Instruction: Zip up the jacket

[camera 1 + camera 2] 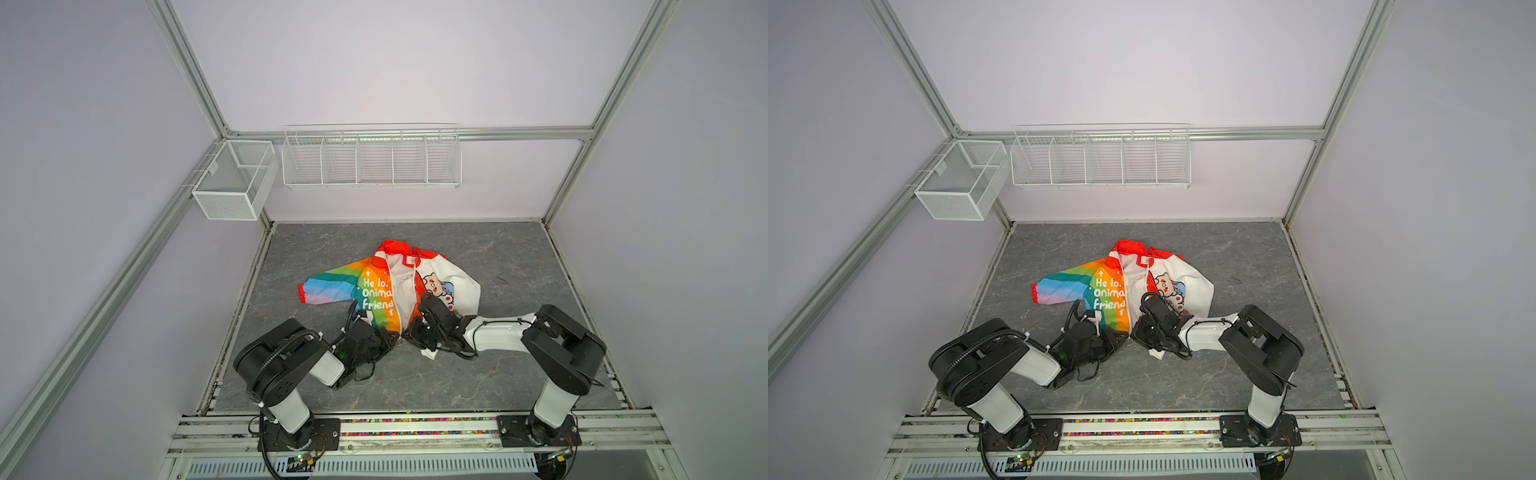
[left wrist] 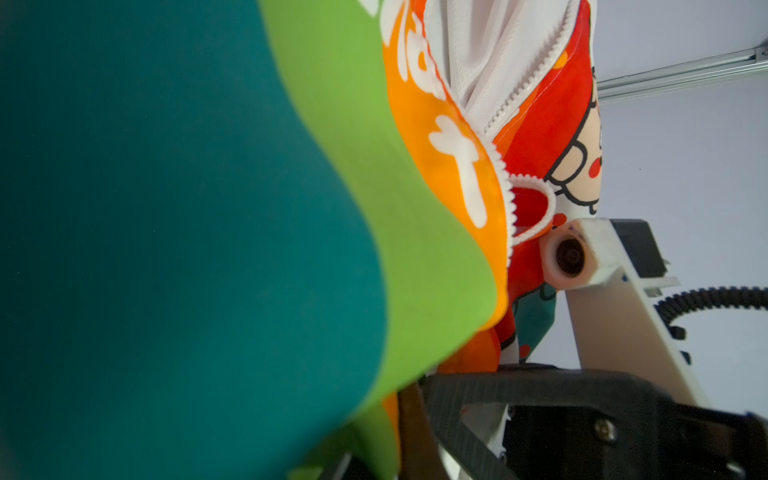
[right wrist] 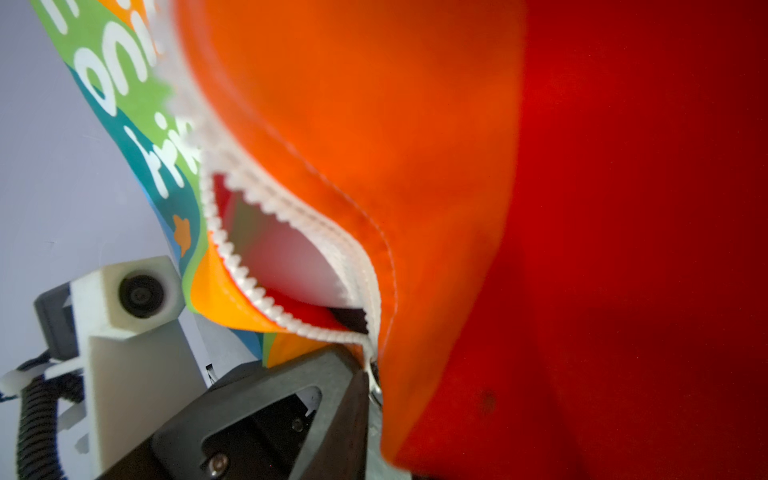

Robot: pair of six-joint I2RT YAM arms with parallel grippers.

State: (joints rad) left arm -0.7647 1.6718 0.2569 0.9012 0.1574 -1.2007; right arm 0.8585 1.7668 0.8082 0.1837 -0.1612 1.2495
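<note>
Jacket (image 1: 374,291) down in the middle of the grey marbled table (image 1: 498,374), red collar end far, hem near, front lying open with the white lining on show! Over on the left, the rainbow sleeve is splayed out flat on the table. Next along, the left gripper (image 1: 390,338) sits at the near hem of the lettered rainbow panel, clamped tight on that hem (green and orange cloth spills right over it in the left wrist view). Centre now: the white zipper (image 2: 509,208), its two rows of teeth gaping apart and meeting only down at the foot. Just beside it is the right gripper (image 1: 410,332), with one finger (image 3: 332,390) pressed against the cloth at the zipper's foot. The other finger is buried under red fabric, so I cannot tell whether it's pinching. Far right, the white bear panel lies rumpled.
</note>
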